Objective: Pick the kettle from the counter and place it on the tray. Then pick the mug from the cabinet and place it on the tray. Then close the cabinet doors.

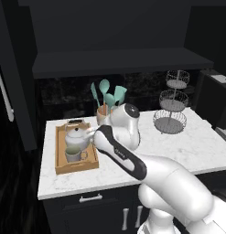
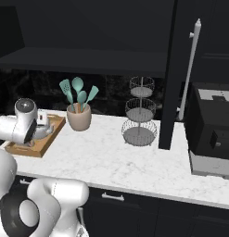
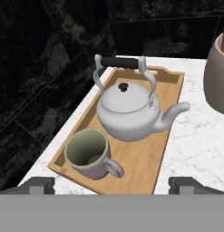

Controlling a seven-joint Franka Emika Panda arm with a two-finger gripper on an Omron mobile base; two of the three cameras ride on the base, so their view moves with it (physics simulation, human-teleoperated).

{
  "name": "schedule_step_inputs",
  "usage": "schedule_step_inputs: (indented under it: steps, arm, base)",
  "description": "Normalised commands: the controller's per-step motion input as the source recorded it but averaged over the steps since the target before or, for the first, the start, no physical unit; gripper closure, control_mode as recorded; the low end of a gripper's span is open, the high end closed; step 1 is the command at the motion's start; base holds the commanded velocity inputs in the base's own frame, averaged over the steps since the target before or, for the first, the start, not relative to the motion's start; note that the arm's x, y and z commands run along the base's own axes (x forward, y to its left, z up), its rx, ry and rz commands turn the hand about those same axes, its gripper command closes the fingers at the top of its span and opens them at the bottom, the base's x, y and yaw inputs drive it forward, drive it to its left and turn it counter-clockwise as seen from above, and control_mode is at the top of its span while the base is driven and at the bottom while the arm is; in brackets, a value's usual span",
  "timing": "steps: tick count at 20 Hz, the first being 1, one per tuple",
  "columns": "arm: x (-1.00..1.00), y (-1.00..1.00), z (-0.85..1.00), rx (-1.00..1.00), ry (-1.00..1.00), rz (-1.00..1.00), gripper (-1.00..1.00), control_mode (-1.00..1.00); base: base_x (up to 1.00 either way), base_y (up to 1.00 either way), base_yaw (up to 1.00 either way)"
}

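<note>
At the left, one tall black cabinet door (image 1: pixel 7 87) is being shown swung open; rigid and hinged, it is probably best pushed along its silver bar handle (image 1: pixel 5 93). On the marble-patterned counter (image 1: pixel 178 151), the wooden tray (image 3: pixel 165 122) is carrying the mug (image 3: pixel 88 153) and the smooth, rounded kettle (image 3: pixel 129 111). The gripper (image 3: pixel 111 185) is being held empty above them, jaws spread wide. Further right, the second door (image 2: pixel 174 78) is also standing open beside a wire tiered stand (image 2: pixel 140 118).
</note>
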Motion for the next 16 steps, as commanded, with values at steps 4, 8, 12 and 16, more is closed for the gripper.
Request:
schedule_step_inputs:
  steps: [4, 8, 12, 16]
  arm:
    - [0.00, -0.02, 0.06, 0.00, 0.06, -0.24, -1.00, -1.00]
    - [0.00, -0.01, 0.00, 0.00, 0.02, -0.19, -1.00, -1.00]
    - [0.00, 0.00, 0.00, 0.00, 0.01, -0.14, -1.00, -1.00]
    - [0.00, 0.00, 0.00, 0.00, 0.00, -0.03, -1.00, -1.00]
  base:
    - [0.00, 0.00, 0.00]
    - [0.00, 0.00, 0.00]
    - [0.00, 0.00, 0.00]
    - [0.00, 0.00, 0.00]
